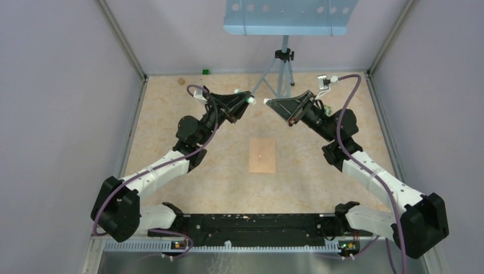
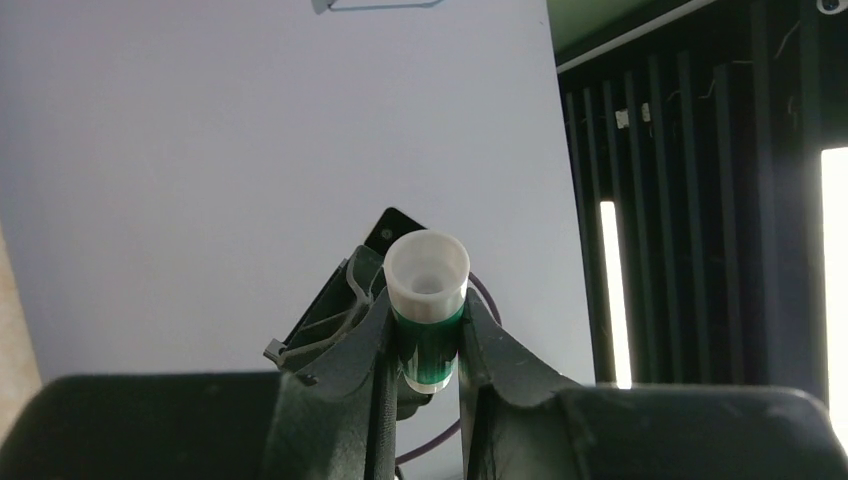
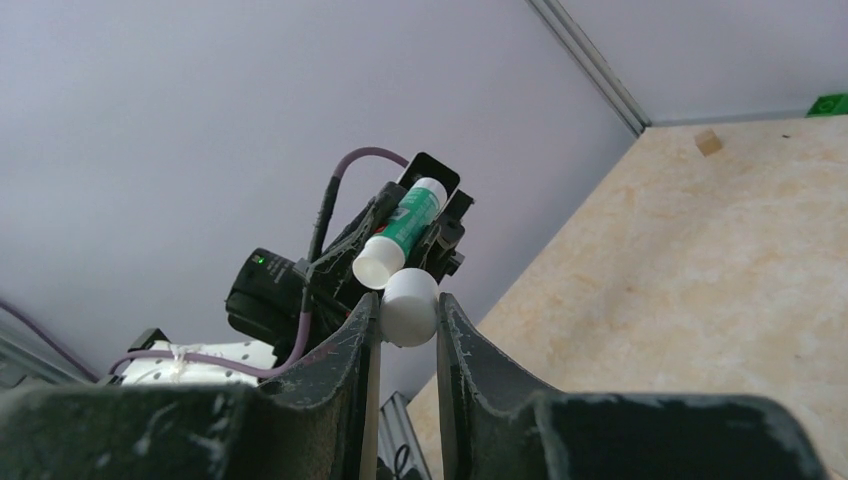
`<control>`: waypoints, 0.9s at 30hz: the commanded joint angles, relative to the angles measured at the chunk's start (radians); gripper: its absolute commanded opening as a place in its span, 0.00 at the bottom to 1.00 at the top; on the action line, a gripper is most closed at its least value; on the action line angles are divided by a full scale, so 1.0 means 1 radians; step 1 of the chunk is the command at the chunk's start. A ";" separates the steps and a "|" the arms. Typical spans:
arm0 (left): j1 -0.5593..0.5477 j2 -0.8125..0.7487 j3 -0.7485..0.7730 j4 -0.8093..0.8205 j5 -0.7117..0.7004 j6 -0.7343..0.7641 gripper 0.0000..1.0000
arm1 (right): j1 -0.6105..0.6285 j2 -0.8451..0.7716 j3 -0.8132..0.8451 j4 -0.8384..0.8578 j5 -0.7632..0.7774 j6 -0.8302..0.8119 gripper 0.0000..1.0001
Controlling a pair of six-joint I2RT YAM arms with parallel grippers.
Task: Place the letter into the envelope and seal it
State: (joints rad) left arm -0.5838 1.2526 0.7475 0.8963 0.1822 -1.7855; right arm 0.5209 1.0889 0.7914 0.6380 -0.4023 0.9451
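Observation:
The pinkish-tan envelope [image 1: 262, 155] lies flat on the table between the two arms, a tiny pale spot at its centre. The letter is hidden. Both arms are raised above the table's far half, their tips facing each other with a small gap between them. My left gripper [image 1: 249, 99] [image 2: 428, 302] is shut on a green glue stick [image 2: 428, 335], whose white open end points toward the other arm. My right gripper [image 1: 267, 101] [image 3: 408, 300] is shut on the stick's white cap [image 3: 410, 308], just in front of the glue stick [image 3: 400, 235].
A tripod [image 1: 283, 63] carrying a blue perforated plate [image 1: 288, 14] stands at the back centre. A small green block [image 1: 205, 71] and a tan scrap [image 1: 181, 81] lie by the back wall. Grey walls enclose the table on the left, right and back.

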 commanded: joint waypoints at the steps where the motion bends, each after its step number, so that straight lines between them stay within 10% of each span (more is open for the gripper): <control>1: -0.009 0.002 0.044 0.116 -0.003 -0.035 0.00 | 0.011 0.025 0.009 0.174 -0.023 0.060 0.00; 27: -0.025 0.052 0.054 0.216 0.009 -0.078 0.00 | 0.044 0.132 0.048 0.343 -0.073 0.156 0.00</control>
State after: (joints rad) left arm -0.6041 1.3014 0.7597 1.0214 0.1818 -1.8538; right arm 0.5499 1.2125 0.7925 0.8982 -0.4549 1.0878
